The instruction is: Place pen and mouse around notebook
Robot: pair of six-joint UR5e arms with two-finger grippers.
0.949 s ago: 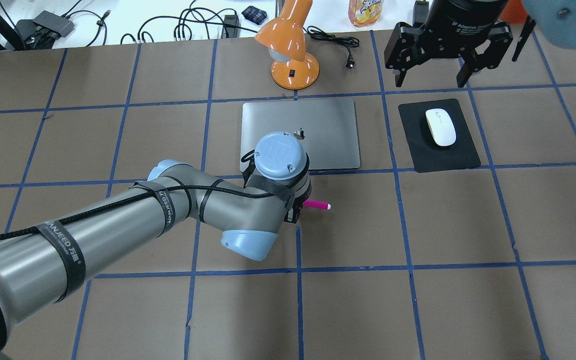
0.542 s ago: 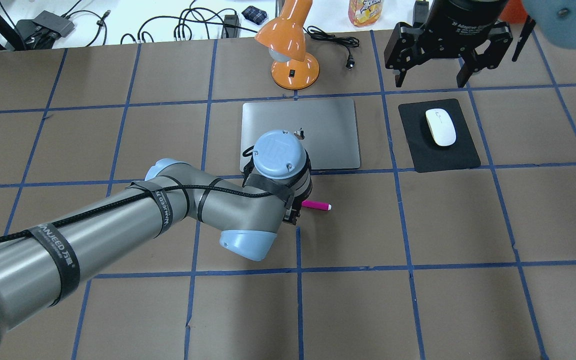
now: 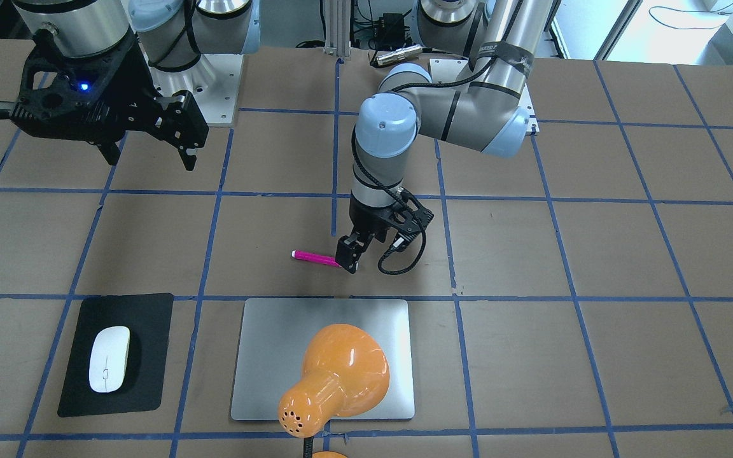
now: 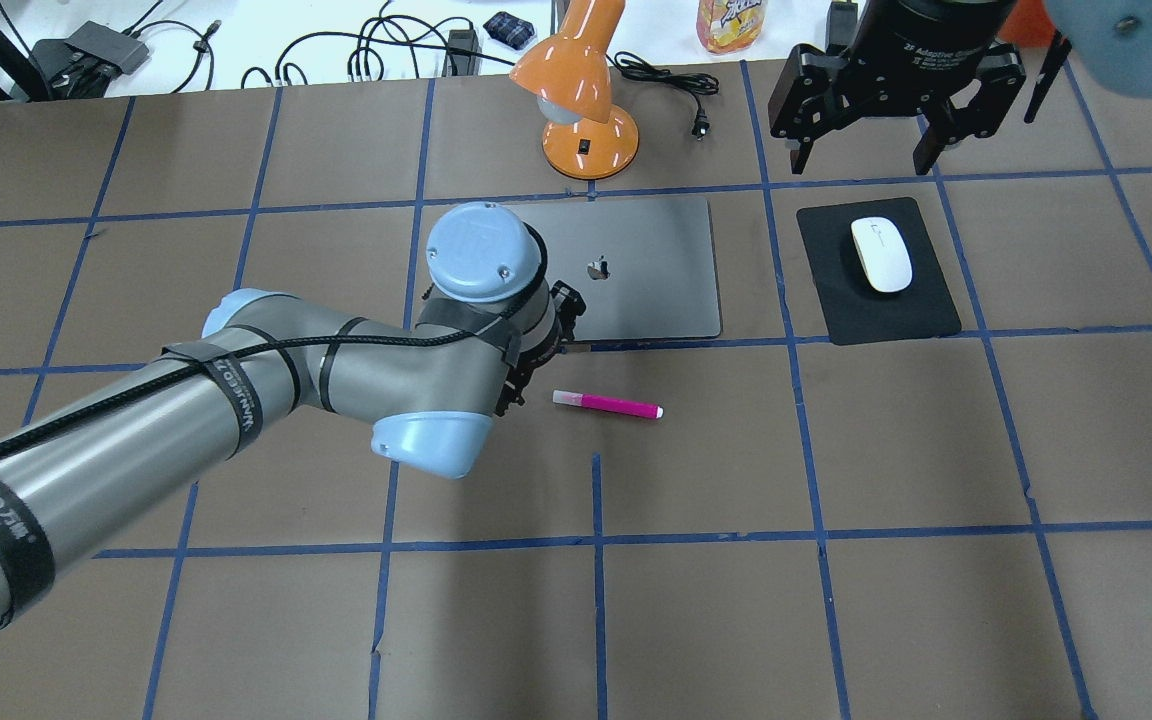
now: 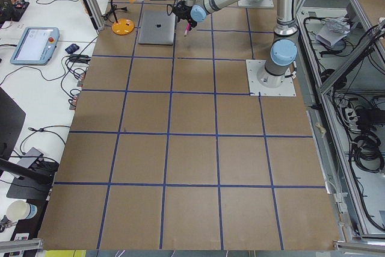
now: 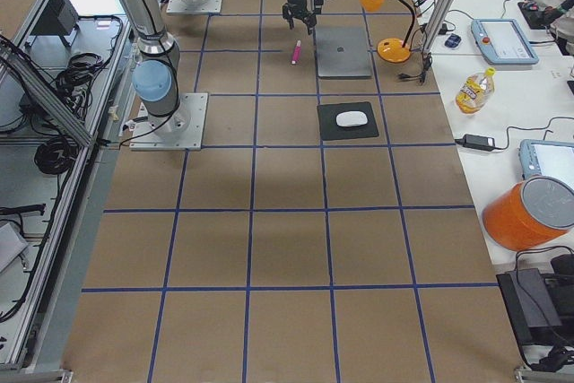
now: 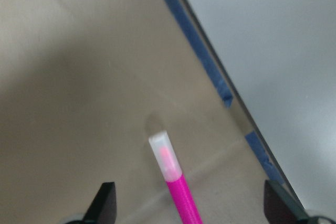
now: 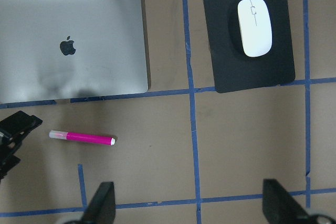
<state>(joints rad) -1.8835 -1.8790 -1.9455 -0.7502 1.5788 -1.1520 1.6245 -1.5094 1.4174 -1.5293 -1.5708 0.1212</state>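
The magenta pen (image 4: 606, 404) lies flat on the table just in front of the silver notebook (image 4: 651, 270), its pale cap pointing toward my left gripper (image 4: 526, 385). That gripper hovers open at the cap end; in the left wrist view the pen (image 7: 176, 182) lies loose below the wide-apart fingertips (image 7: 105, 205). The white mouse (image 4: 881, 254) rests on a black pad (image 4: 896, 315) to the right of the notebook. My right gripper (image 4: 866, 150) hangs open, high beyond the pad and holding nothing.
An orange desk lamp (image 4: 586, 110) stands behind the notebook, its cord trailing to the table's far edge. In the front-facing view the lamp head (image 3: 335, 375) covers part of the notebook (image 3: 265, 356). Cables and a bottle (image 4: 731, 22) lie on the white bench beyond.
My left arm has swung left and back from the pen, uncovering its capped end. The pen lies where it was. My right arm has not moved.
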